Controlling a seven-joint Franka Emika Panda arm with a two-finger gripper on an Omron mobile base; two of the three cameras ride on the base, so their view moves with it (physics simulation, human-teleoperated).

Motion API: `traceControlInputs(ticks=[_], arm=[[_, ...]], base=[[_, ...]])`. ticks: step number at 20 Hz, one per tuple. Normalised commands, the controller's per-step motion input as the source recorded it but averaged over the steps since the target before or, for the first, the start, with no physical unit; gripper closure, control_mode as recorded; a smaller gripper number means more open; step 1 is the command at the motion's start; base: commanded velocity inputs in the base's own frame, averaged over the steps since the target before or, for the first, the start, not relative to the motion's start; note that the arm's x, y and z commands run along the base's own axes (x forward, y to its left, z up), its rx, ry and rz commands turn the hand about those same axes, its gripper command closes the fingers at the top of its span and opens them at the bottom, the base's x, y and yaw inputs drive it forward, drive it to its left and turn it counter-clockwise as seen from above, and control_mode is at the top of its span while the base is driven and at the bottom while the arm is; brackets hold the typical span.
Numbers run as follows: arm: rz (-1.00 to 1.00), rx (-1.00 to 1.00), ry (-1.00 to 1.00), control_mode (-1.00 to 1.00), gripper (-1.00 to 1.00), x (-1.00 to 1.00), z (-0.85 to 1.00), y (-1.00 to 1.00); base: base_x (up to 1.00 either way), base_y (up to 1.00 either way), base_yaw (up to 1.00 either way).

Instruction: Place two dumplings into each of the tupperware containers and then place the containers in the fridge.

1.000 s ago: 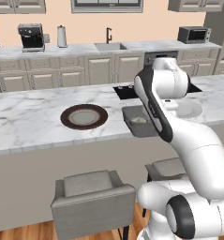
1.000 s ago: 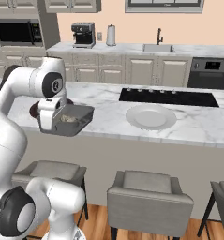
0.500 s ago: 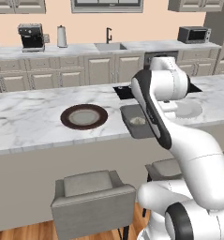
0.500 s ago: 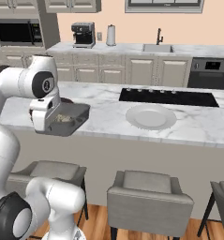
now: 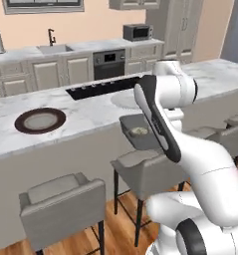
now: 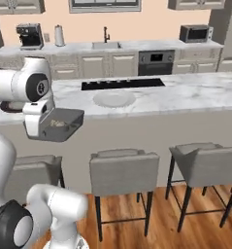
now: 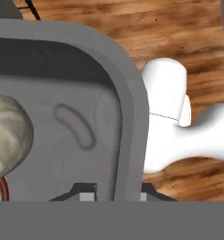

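Hand (image 7: pixel 113 194) is pinching the rim of a tupperware container (image 6: pixel 64 127), carrying it clear of the bench (image 6: pixel 185 97), above a stool (image 5: pixel 145 167); dumpling (image 7: pixel 8 136) is sitting inside at nine o'clock.

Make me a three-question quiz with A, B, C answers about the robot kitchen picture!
1. Where is the grey tub?
A. Held in the air, out past the counter's edge
B. On the floor
C. In the sink

2. How many round plates lie on the counter?
A. None
B. Two
C. Five

3. What are the fingers doing?
A. Hanging open
B. Pinching the tub's wall
C. Holding a cup

Answers: 1 A, stools and floor lie below it. 2 B, a dark plate and a white plate. 3 B, the hand view shows them on both sides of the rim.
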Motion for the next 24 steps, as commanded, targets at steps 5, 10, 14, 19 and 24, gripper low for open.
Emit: traceControlInputs(ticks=[5, 10, 14, 19, 24], arm=[[0.00, 0.00, 0.00, 1.00, 1.00, 0.00, 0.00, 0.00], [0.00, 0.00, 0.00, 1.00, 1.00, 0.00, 0.00, 0.00], [0.00, 0.00, 0.00, 1.00, 1.00, 0.00, 0.00, 0.00], [0.00, 0.00, 0.00, 1.00, 1.00, 0.00, 0.00, 0.00], [0.00, 0.00, 0.00, 1.00, 1.00, 0.00, 0.00, 0.00]], base=[[-0.20, 0.00, -1.00], [-0.09, 0.00, -0.99], [0.00, 0.00, -0.91], [0.22, -0.03, -0.65], [0.76, -0.63, -0.01]])
